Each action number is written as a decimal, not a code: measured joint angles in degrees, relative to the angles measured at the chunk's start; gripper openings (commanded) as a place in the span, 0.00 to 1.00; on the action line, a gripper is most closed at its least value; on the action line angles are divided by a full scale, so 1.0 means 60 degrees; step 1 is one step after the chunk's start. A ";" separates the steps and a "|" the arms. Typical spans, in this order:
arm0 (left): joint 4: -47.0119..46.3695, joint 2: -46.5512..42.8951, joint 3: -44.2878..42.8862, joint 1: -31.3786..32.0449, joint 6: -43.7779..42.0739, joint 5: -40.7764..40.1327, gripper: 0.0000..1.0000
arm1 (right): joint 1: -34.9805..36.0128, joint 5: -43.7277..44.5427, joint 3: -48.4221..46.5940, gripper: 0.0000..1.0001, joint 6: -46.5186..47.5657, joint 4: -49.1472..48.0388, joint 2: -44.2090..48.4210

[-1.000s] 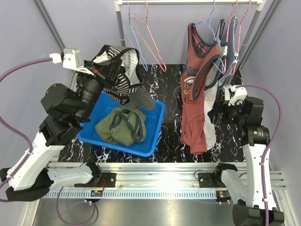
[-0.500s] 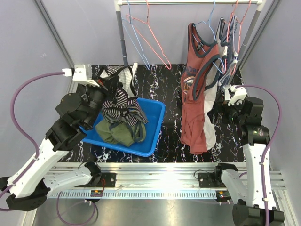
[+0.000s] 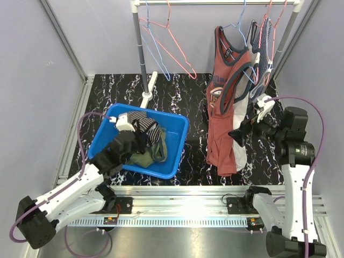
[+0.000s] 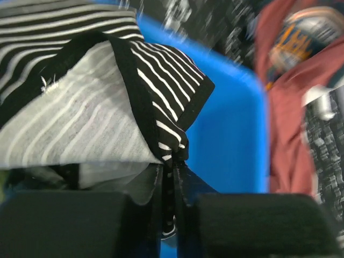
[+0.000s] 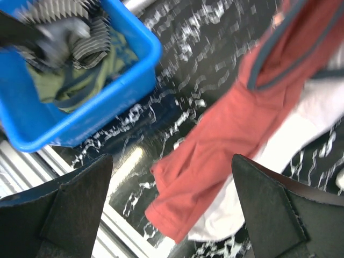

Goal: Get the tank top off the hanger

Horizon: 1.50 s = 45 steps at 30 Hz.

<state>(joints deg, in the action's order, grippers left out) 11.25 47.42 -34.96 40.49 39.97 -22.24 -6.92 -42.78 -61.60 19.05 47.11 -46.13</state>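
**Top external.** The black-and-white striped tank top is off the hangers. It is bunched in the blue plastic bin at 9 o'clock of centre, on top of an olive-green garment. It is gripped by the left gripper. Empty red and blue wire hangers are hung from the metal rail at 12 o'clock. A red printed tank top is hung at 2 o'clock, and the right gripper is held just beside it.

**Left wrist.** The left fingers are drawn narrow, and a fold of striped hem is pinched between them. The bin wall is seen at 3 o'clock.

**Right wrist.** The right fingers are spread wide, and nothing is held. Red fabric is seen at 3 o'clock and the bin at 10 o'clock.
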 measured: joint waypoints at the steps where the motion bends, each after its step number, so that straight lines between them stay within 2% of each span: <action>1: -0.0047 0.0066 0.0284 -0.0029 0.0291 0.0102 0.24 | 0.0000 -0.0193 -0.0222 1.00 0.0080 0.0029 -0.0102; 2: -0.0062 0.0142 0.0521 -0.0066 0.0546 0.0211 0.29 | 0.0000 -0.0379 -0.0470 1.00 0.0117 0.0033 -0.0208; 4: -0.0117 0.0346 0.0845 -0.0127 0.0954 0.0484 0.48 | 0.0000 -0.0623 -0.1013 1.00 -0.0004 -0.0004 -0.0484; 5: -0.0153 0.0444 0.0943 -0.0138 0.1107 0.0605 0.67 | 0.0000 -0.0714 -0.1421 1.00 -0.0149 -0.0062 -0.0718; 8: -0.0091 0.0546 0.1060 -0.0149 0.1388 0.0794 0.90 | 0.0000 -0.0809 -0.2932 0.98 -0.0878 -0.0379 -0.1672; 10: -0.0066 0.0357 0.1056 -0.0153 0.1428 0.0805 0.99 | 0.0000 -0.0790 -0.4171 0.97 -0.1501 -0.0554 -0.2506; 17: 0.0758 -0.0914 0.0193 -0.0171 0.0863 0.0718 0.99 | 0.0182 -0.0127 -0.8105 0.96 -0.2685 -0.0124 -0.5617; 19: 0.1082 -0.1122 -0.0368 -0.0175 0.0554 0.0710 0.99 | 0.0306 0.0240 -0.8837 0.94 -0.2677 0.0047 -0.6218; 22: 0.1472 -0.1341 -0.1035 -0.0178 0.0131 0.0710 0.99 | 0.0444 0.0783 -0.9657 0.86 -0.2667 0.0226 -0.6794; 26: 0.1785 -0.1676 -0.1224 -0.0178 -0.0372 0.0772 0.99 | 0.0688 0.1647 -1.0754 0.82 -0.2677 0.0503 -0.7493; 29: 0.2124 -0.1938 -0.1224 -0.0178 -0.0616 0.0780 0.99 | 0.0922 0.2157 -1.1260 0.79 -0.2659 0.0565 -0.7996; 37: 0.2605 -0.2524 -0.1359 -0.0178 -0.0936 0.0652 0.99 | 0.1519 0.3894 -1.1362 0.69 -0.2393 0.0656 -0.8717; 44: 0.2488 -0.2776 -0.1435 -0.0178 -0.1064 0.0732 0.99 | 0.1566 0.4619 -1.1391 0.46 -0.2157 0.0634 -0.8881; 45: 0.2463 -0.2812 -0.1435 -0.0178 -0.1086 0.0743 0.99 | 0.1566 0.4663 -1.1391 0.37 -0.2138 0.0634 -0.8881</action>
<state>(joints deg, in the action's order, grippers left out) 26.02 30.55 -43.57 39.42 33.45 -17.78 2.48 -14.81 -129.95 6.22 50.92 -99.42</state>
